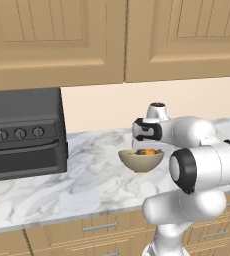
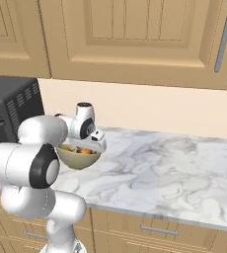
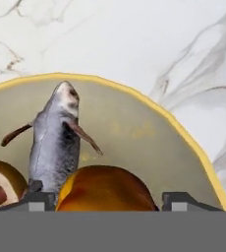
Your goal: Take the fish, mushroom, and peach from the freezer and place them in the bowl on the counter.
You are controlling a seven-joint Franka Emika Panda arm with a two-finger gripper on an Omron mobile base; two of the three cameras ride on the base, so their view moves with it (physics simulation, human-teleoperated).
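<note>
The olive-yellow bowl (image 1: 141,163) (image 2: 79,161) stands on the marble counter (image 1: 87,185), and my hand hangs straight over it. In the hand view the grey fish (image 3: 53,147) lies inside the bowl (image 3: 134,96), head pointing away. The brown-capped mushroom (image 3: 2,179) sits at the lower left. The orange peach (image 3: 107,189) rests in the bowl right under my gripper (image 3: 107,199). The two fingertips flank the peach with a thin gap on each side, so the gripper is open. The freezer is out of view.
A black oven-like appliance (image 1: 22,135) with knobs stands on the counter left of the bowl. Tan wall cabinets (image 2: 135,39) hang above, and wooden drawers (image 1: 102,227) with metal handles run below. Bare marble (image 2: 174,168) stretches to the right of the bowl.
</note>
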